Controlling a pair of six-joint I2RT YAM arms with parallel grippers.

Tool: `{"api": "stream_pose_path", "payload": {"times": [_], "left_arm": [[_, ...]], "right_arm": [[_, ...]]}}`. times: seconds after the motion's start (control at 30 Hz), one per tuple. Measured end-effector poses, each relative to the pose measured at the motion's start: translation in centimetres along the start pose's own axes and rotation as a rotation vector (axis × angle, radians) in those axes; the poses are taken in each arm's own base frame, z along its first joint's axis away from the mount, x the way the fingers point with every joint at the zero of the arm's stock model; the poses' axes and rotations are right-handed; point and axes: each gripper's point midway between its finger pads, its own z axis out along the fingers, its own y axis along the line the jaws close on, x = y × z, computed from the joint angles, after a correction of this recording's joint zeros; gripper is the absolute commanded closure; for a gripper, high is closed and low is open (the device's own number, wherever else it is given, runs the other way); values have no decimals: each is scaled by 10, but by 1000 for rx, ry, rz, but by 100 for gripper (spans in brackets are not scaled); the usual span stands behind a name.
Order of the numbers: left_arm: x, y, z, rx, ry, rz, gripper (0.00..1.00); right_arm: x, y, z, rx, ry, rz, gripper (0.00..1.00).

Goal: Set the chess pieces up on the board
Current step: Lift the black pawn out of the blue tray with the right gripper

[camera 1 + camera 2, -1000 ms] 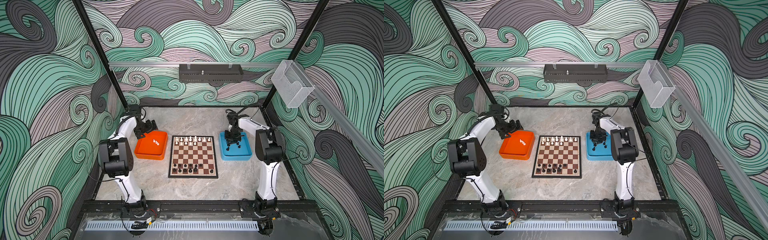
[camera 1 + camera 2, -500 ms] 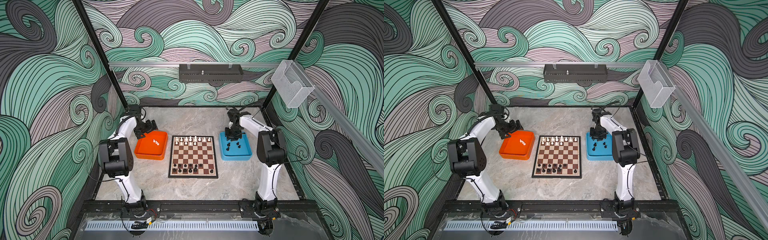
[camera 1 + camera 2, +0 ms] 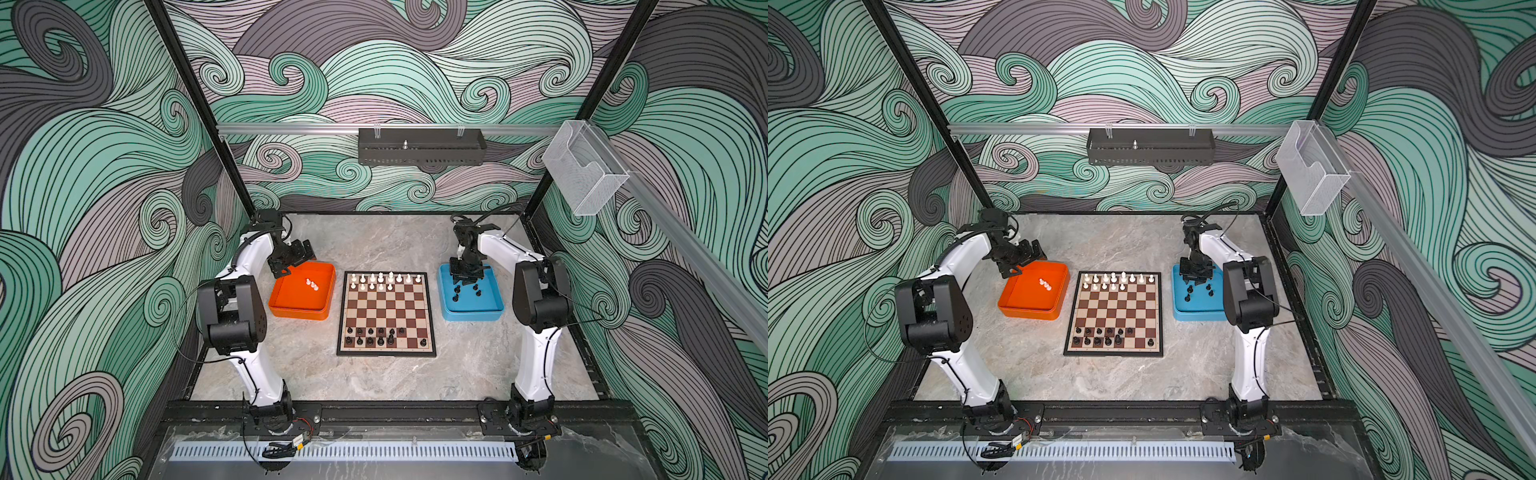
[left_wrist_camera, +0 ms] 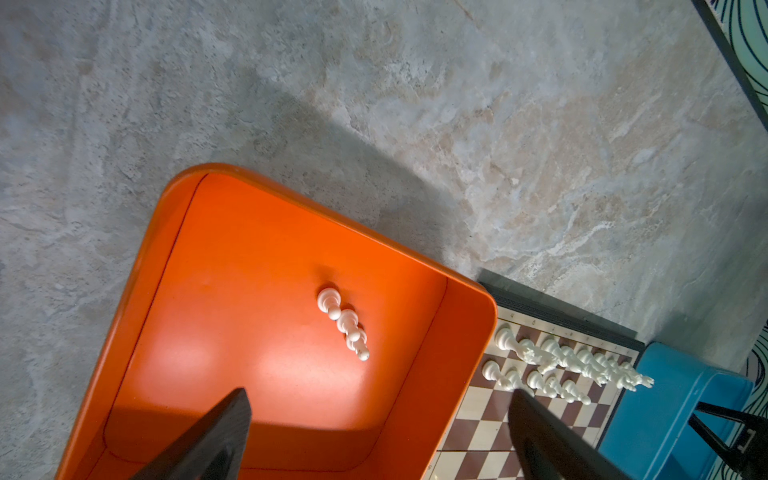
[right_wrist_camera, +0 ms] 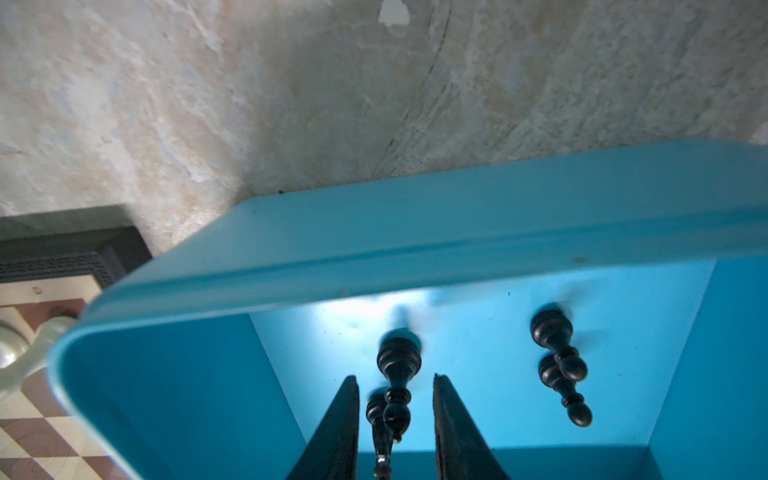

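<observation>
Blurry: blue tray (image 5: 415, 249) rim, wht piece (image 5: 37, 345).

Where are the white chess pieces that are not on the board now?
In both top views, the white chess pieces sit clustered in the orange tray, left of the board.

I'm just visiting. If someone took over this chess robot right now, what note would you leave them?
Left pincer: open wide, empty, over the orange tray, where three white pieces wait.
Right pincer: jaws slightly apart around a black piece in the blue tray, not visibly gripping; other black pieces beside it.
Done: most white chessmen and black chessmen stand on the board.
To do: move the trays' pieces over.
</observation>
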Motion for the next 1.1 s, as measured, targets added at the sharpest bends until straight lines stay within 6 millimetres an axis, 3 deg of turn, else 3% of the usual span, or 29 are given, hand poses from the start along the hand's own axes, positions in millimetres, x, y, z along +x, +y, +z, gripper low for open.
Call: {"api": "stream_pose_path", "payload": {"times": [0.53, 1.1], "left_arm": [[0, 0, 0, 3, 1, 0, 1], [1, -2, 0, 14, 5, 0, 1]], "right_arm": [[5, -2, 15, 12, 42, 1, 71], [7, -2, 15, 13, 54, 2, 76]]}}
